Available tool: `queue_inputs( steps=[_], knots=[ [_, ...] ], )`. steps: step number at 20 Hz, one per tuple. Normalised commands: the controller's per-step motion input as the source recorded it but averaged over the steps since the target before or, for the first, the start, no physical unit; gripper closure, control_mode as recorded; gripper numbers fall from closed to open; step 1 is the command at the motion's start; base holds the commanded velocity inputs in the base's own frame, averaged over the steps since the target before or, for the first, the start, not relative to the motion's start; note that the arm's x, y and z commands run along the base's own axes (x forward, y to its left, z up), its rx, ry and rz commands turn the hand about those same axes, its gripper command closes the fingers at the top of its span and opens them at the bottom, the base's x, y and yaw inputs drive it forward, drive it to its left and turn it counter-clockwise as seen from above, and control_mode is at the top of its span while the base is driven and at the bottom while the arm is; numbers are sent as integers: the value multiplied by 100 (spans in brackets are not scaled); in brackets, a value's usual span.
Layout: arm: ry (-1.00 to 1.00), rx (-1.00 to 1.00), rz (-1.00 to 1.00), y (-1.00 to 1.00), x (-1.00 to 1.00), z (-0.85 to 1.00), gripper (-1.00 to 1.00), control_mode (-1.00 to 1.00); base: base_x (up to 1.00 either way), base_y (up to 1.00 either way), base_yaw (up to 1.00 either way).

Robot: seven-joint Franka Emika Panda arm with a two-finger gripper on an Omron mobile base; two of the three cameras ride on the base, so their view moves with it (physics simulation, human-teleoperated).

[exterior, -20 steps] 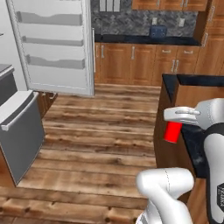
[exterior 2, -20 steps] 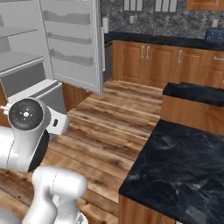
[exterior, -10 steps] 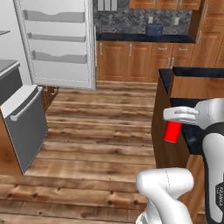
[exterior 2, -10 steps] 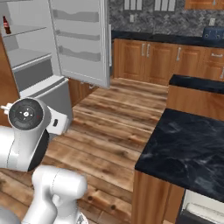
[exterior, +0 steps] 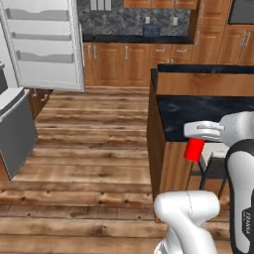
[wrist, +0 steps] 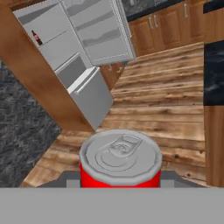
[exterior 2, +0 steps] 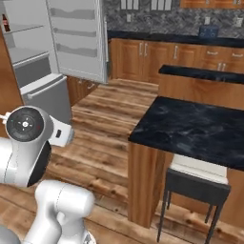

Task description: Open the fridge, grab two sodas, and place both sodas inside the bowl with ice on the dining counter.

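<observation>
My gripper [exterior: 196,141] is shut on a short red soda can [exterior: 194,149], held in the air beside the near end of the dining counter [exterior: 198,110]. In the hand view the can's silver top [wrist: 120,153] sits close between the finger tips. The fridge [wrist: 83,48] stands open across the wood floor, with its door [exterior: 47,44] swung out and its lower drawer [exterior: 15,130] pulled forward. A dark cola bottle [wrist: 37,38] stands on an upper fridge shelf [exterior 2: 5,23]. The bowl is out of view.
A white-cushioned stool [exterior 2: 196,180] is tucked under the dining counter's black top [exterior 2: 200,127]. Wooden cabinets under a dark counter [exterior: 134,54] line the back wall. Bare wood floor [exterior: 89,149] lies between the fridge and the dining counter.
The whole picture has shifted: the base has moved, so the fridge slides left and away while the dining counter comes more fully into view, farther off. The red can stays in the gripper.
</observation>
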Motion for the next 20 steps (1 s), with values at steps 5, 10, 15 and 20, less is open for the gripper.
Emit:
queue_inputs(
  steps=[5, 10, 15, 20],
  knots=[
    [0, 0, 0, 0, 0, 0, 100, 100, -70, -88, -18],
    [0, 0, 0, 0, 0, 0, 100, 100, -32, -97, -20],
    [0, 0, 0, 0, 0, 0, 100, 100, -4, -99, -19],
    [0, 0, 0, 0, 0, 0, 100, 100, 4, -97, -15]
  ],
)
